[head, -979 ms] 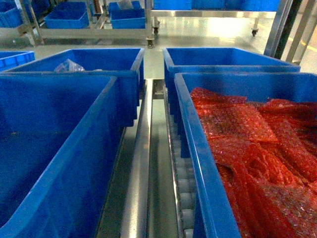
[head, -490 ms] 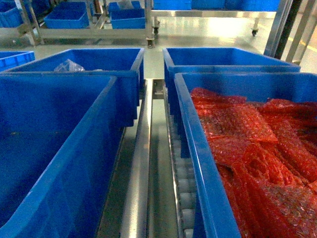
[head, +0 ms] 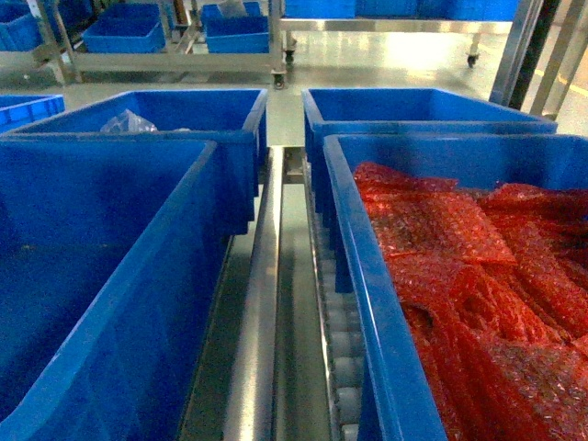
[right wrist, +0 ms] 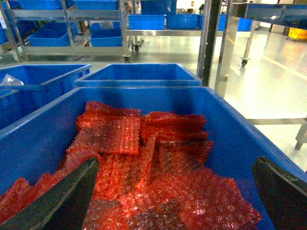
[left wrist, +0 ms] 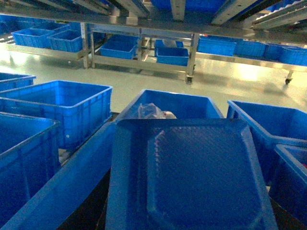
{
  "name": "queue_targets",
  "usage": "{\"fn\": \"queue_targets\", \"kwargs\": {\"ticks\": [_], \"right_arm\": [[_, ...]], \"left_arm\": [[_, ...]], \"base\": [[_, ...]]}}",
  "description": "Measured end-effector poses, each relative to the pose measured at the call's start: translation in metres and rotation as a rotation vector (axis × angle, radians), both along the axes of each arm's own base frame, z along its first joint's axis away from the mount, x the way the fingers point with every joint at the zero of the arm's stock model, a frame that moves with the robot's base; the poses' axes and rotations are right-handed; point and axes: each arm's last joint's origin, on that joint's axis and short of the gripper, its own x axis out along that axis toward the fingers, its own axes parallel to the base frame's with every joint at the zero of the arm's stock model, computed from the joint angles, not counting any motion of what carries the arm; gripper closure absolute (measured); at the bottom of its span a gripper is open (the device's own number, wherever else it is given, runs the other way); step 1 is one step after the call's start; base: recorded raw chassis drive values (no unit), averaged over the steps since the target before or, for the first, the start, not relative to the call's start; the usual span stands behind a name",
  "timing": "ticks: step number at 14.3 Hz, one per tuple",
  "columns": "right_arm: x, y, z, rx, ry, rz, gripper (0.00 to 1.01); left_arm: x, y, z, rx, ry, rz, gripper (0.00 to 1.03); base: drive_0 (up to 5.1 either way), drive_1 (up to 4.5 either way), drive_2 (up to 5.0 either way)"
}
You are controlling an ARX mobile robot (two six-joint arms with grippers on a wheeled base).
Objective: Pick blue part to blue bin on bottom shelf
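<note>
The blue part point(left wrist: 192, 177), a flat moulded tray shape, fills the lower middle of the left wrist view. It hangs close before the camera and hides my left gripper's fingers, which are shut on it. Its left edge lies by a blue bin rim point(left wrist: 62, 187). In the head view the near left blue bin point(head: 110, 276) stands on the bottom shelf point(head: 262, 303), beside the white rollers point(head: 344, 354). No gripper shows there. My right gripper point(right wrist: 175, 201) is open, its dark fingers point(right wrist: 67, 196) spread wide above red bubble-wrap bags point(right wrist: 158, 163).
The near right bin point(head: 367, 303) is full of the red bags point(head: 469, 276). Two more blue bins stand behind, the left one point(head: 184, 115) holding a clear plastic bag point(head: 129, 121). Racks with further blue bins point(head: 234, 32) line the far floor.
</note>
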Motion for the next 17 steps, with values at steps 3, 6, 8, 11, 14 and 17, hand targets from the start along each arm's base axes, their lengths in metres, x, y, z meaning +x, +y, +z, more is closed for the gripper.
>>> {"fn": "queue_targets", "kwargs": {"ticks": [3,6,8,11,14,17], "right_arm": [[0.0,0.0,0.0,0.0,0.0,0.0,0.03],[0.0,0.0,0.0,0.0,0.0,0.0,0.03],[0.0,0.0,0.0,0.0,0.0,0.0,0.03],[0.0,0.0,0.0,0.0,0.0,0.0,0.03],[0.0,0.0,0.0,0.0,0.0,0.0,0.03],[0.0,0.0,0.0,0.0,0.0,0.0,0.03]], "left_arm": [[0.0,0.0,0.0,0.0,0.0,0.0,0.6],[0.0,0.0,0.0,0.0,0.0,0.0,0.6],[0.0,0.0,0.0,0.0,0.0,0.0,0.6],[0.0,0.0,0.0,0.0,0.0,0.0,0.6],[0.0,0.0,-0.002,0.067,0.156,0.052,0.6],[0.01,0.003,0.0,0.051,0.153,0.047,0.6]], "base": [[0.0,0.0,0.0],[0.0,0.0,0.0],[0.0,0.0,0.0],[0.0,0.0,0.0],[0.0,0.0,0.0],[0.0,0.0,0.0]]}}
